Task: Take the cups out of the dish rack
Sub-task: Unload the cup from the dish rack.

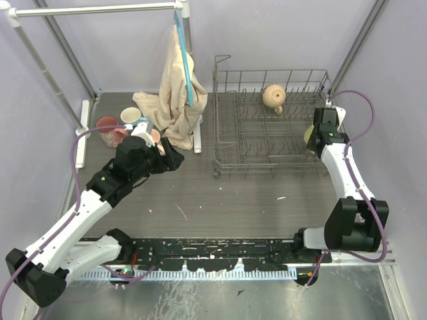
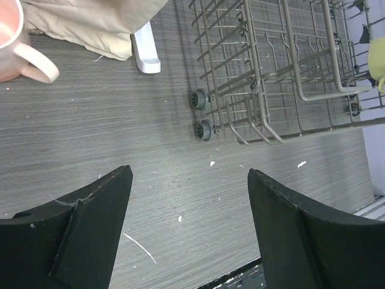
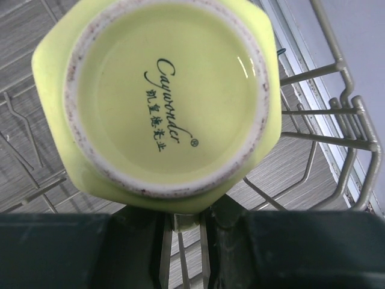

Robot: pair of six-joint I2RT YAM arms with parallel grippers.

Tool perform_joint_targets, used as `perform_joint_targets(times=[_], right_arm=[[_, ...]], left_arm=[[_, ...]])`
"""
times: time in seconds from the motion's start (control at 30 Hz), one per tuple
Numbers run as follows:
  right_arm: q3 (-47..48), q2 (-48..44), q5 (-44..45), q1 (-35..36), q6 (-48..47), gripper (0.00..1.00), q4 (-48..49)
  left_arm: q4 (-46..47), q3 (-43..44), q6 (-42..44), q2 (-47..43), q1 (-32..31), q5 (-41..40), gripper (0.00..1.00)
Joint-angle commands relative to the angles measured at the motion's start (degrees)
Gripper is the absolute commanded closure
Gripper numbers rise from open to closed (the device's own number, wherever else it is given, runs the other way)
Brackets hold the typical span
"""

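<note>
1. The right jaws are pressed almost together on the thin handle (image 3: 187, 221) of the yellow-green mug (image 3: 162, 96), which sticks out ahead of them with its base toward the wrist camera
2. That mug is inside the rack (image 3: 355, 129) at its right end, close to the side wall; I cannot tell whether it rests on the wires or hangs just above them
3. To do this step well, I judge the pinch should be kept firm, since the mug's weight sits to one side of the handle and could swing. The mug should rise straight up until its base clears the prongs and side wall, and only then travel sideways
4. The left jaws are spread wide with nothing between them, over the counter to the left of the rack
5. Only the right wrist view shows the grip on the handle; from above, the arm covers it
6. Only the top view shows the tan mug (image 1: 274, 97) lying at the back of the rack. It also shows a cream mug (image 1: 131, 116) and a salmon mug (image 1: 107, 128) on the counter beside the cloth (image 1: 177, 93)
7. Only the left wrist view shows the rack's small wheels (image 2: 201, 114); it also shows a pink mug (image 2: 15, 45) near the cloth
</note>
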Motion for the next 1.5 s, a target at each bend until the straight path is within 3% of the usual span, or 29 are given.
perform_joint_targets(times=[0.0,0.4,0.53,0.73,0.93,1.13,1.23,1.47], right_arm=[[6.8,-5.6,1.7,-0.3,0.5,0.99,3.3],[10.4,-17.2,-8.0,-0.2,3.6,0.99,2.8],[6.4,-23.9,-14.9,-0.2,5.7,0.99,6.4],[2.3,-31.7,-32.9,-0.2,10.5,0.99,11.4],[-4.3,-36.9,-51.3,-0.1,20.7,0.99,22.4],[-12.4,-38.7,-64.9,0.7,40.2,1.0,44.8],[-14.3,-38.5,-67.7,1.1,46.8,0.99,52.4],[-14.9,-37.9,-70.6,3.8,54.5,0.99,60.0]], left_arm=[[1.1,1.0,-0.1,0.5,-0.2,0.3,0.15],[0.8,2.2,-1.0,1.5,-0.1,0.6,0.15],[1.5,2.3,-1.5,1.5,-0.1,1.0,0.15],[4.2,3.0,-2.5,2.7,-0.2,5.2,0.13],[14.5,2.0,-6.2,4.4,-0.1,15.9,0.13],[28.9,-2.0,-11.4,4.3,-0.1,25.6,0.14],[32.7,-2.5,-12.1,3.7,-0.1,28.2,0.13],[42.0,-3.6,-15.8,5.5,-0.2,33.5,0.13]])
